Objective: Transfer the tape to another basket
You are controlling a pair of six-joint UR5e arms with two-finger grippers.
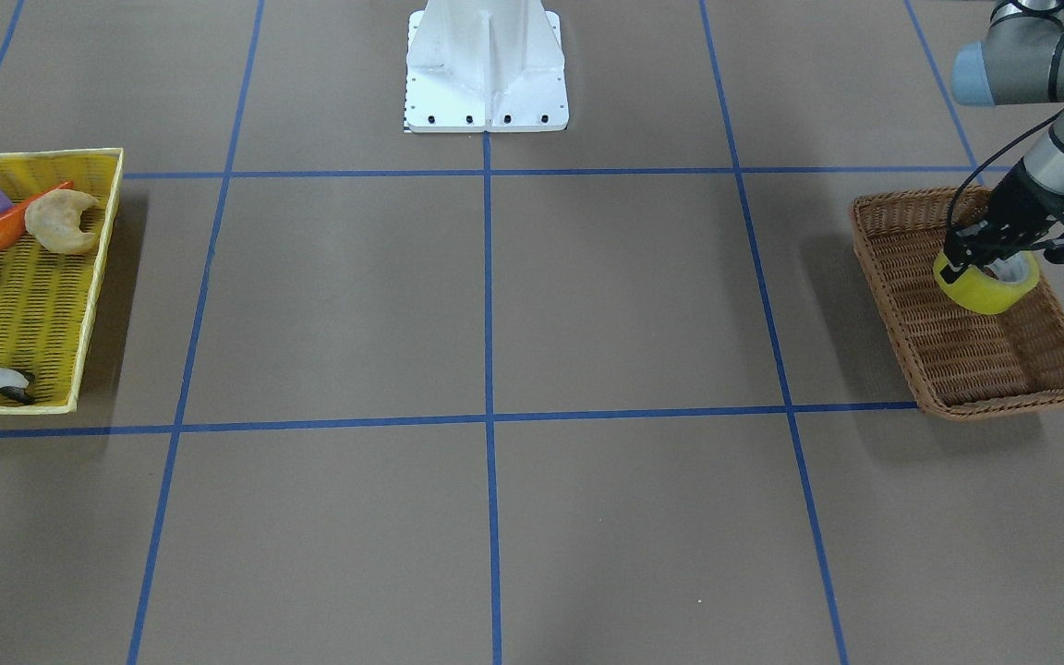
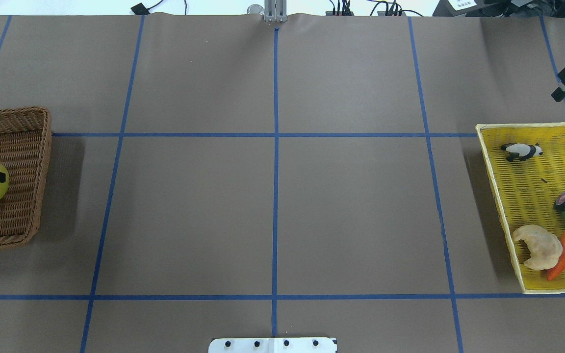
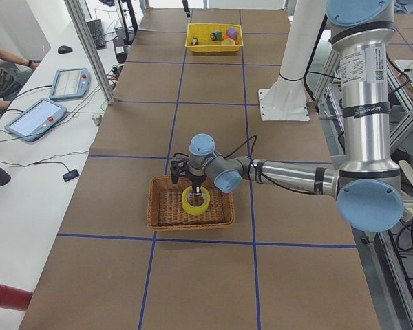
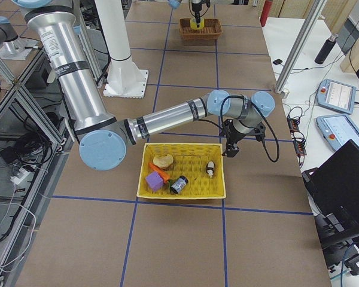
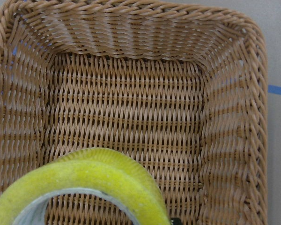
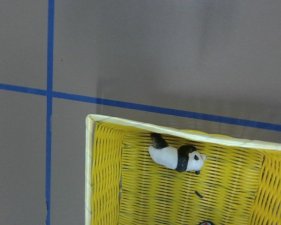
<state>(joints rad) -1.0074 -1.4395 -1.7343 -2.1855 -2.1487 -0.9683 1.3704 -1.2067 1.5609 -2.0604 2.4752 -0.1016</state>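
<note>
Over brown basket [image 1: 966, 360] at surface's [image 1: 587, 305] left end, left tool [image 1: 975, 261] clamped on tape [image 1: 989, 291]; we lower roll onto weave, centred, before releasing.

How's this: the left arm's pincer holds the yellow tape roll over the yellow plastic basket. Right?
Wrong basket. The left pincer holds the tape roll over the brown wicker basket; the exterior front-facing view shows it.
</note>
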